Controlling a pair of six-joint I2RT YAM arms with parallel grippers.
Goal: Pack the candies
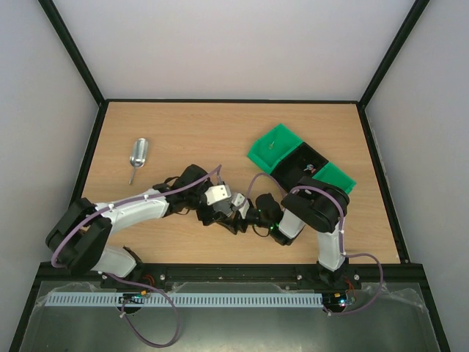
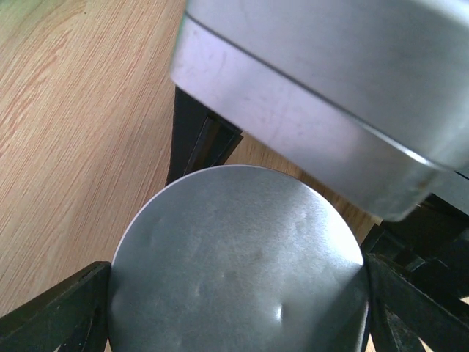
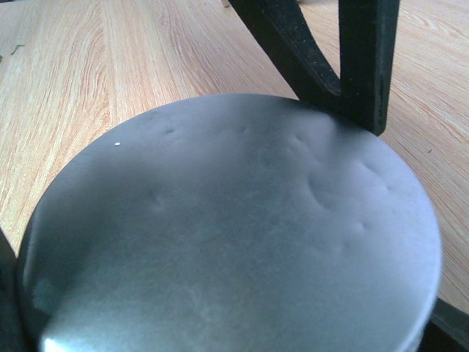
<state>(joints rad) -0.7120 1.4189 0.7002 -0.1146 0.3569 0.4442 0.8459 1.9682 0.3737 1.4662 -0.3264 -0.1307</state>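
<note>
While both arms are reaching inward over the near part of the counter (image 1: 183, 132), the left gripper (image 2: 238, 304) and the right gripper (image 3: 231, 315) are facing each other tip to tip at about 6 o'clock from the counter's centre. In the left wrist view a round metal tin (image 2: 234, 257) is sitting between the left gripper's fingers (image 2: 55, 312). They are pressing against its rim at 3 and 9 o'clock, so this gripper is clamping the tin. One dark finger of the other arm is showing beyond the tin at 11 o'clock, and a large grey housing is filling the 1 o'clock corner. In the right wrist view the same kind of dull, slightly dented round face is filling the lower frame. The right gripper's fingers (image 3: 456, 331) are appearing only as dark slivers lying against the rim at the bottom corners, so it too is looking clamped on the tin. The candies (image 1: 309, 169) are lying well away from both grippers, at about 2 o'clock from them. They are showing as a few coloured specks in a black bin (image 1: 293, 165) beside a green bin (image 1: 258, 152) and are too small to make out further. A metal scoop (image 1: 138, 154) is resting on the bare counter between 9 and 10 o'clock, apart from everything else.
</note>
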